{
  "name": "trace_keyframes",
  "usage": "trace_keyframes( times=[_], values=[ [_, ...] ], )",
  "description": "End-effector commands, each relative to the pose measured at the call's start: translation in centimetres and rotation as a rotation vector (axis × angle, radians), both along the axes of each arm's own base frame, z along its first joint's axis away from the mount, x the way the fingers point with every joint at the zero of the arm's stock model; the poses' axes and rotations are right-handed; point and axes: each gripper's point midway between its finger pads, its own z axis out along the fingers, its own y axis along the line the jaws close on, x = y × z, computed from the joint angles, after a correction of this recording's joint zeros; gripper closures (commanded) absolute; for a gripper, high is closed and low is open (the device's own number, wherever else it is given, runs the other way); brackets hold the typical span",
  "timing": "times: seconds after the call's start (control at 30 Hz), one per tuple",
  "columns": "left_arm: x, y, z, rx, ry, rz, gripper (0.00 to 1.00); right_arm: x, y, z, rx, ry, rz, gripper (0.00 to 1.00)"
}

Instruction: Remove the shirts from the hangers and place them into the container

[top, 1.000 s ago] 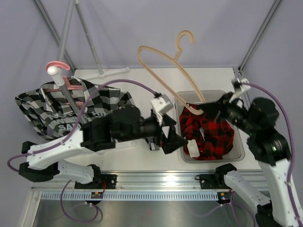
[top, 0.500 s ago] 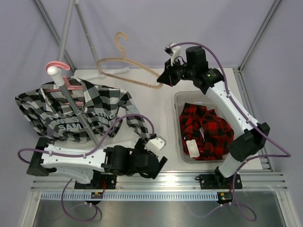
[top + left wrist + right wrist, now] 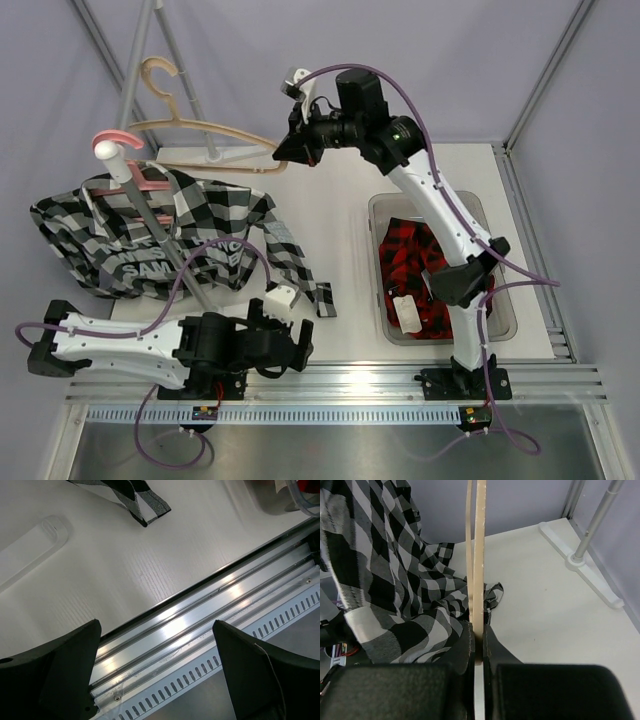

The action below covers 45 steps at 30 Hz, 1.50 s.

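Swung leftward since a second ago: thin beige hanger (image 3: 215,127) with curved hook, pinched in the closed right gripper (image 3: 283,158). Left gripper (image 3: 288,345) spread wide, empty. Red-and-black flannel shirt (image 3: 410,270) lies crumpled in the translucent tub (image 3: 505,318).

- Bare table (image 3: 340,235) runs front to back between the black-and-white shirt (image 3: 150,240) and the container (image 3: 500,320), so a low pass is open there. A sleeve end (image 3: 322,300) lies at its near end.
- The shirt, on the pink hanger (image 3: 125,140) and rack pole (image 3: 140,200), blocks the left side.
- The right arm (image 3: 430,195) crosses above the far centre, and its beige hanger (image 3: 200,130) reaches beside the rack uprights.
- The red shirt (image 3: 410,265) fills the container, and the arm's elbow overhangs it.
- The rack foot (image 3: 585,575) occupies the far table.
- The left gripper (image 3: 156,624), jaws wide, hangs over the front rail (image 3: 210,615). The gap between its fingers is free.
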Motion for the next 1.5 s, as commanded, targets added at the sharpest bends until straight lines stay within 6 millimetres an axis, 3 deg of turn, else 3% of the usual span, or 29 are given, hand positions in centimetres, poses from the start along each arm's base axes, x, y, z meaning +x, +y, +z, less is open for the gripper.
trace_keyframes(
  times=[0.0,0.27,0.43,0.77,1.0,1.2,1.23,1.3,1.33,1.37,1.47],
  values=[
    [1.1,-0.4,1.1,-0.097,-0.032,0.075,0.01,-0.2,1.3,-0.7,-0.012,-0.007,0.040,1.00],
    [1.1,-0.4,1.0,-0.144,-0.035,0.062,0.01,-0.7,4.6,-2.5,-0.022,-0.020,0.089,1.00],
    [1.0,-0.5,1.5,-0.160,-0.032,0.058,0.01,-2.1,6.1,0.0,0.060,-0.058,0.161,1.00],
    [0.7,-1.4,1.5,-0.183,-0.032,0.026,0.01,-4.1,6.9,4.4,0.199,-0.114,0.262,1.00],
    [0.7,-1.8,1.5,-0.179,-0.036,0.012,0.01,-4.7,6.6,7.0,0.259,-0.150,0.268,1.00],
    [0.7,-1.9,1.7,-0.184,-0.039,0.007,0.01,-4.2,5.2,6.7,0.209,-0.165,0.180,1.00],
    [0.6,-2.1,1.8,-0.192,-0.040,0.004,0.01,-4.6,4.5,7.7,0.218,-0.183,0.162,1.00],
    [0.6,-2.3,1.9,-0.191,-0.039,-0.003,0.01,-4.4,4.3,6.5,0.193,-0.168,0.143,1.00],
    [0.5,-2.4,1.8,-0.191,-0.038,-0.004,0.01,-4.7,3.6,7.9,0.215,-0.202,0.122,1.00],
    [0.5,-2.5,1.7,-0.187,-0.036,-0.006,0.01,-4.3,3.7,6.8,0.196,-0.187,0.112,1.00],
    [0.3,-2.8,1.5,-0.189,-0.025,-0.011,0.01,-4.6,3.1,6.9,0.192,-0.196,0.098,1.00]
  ],
)
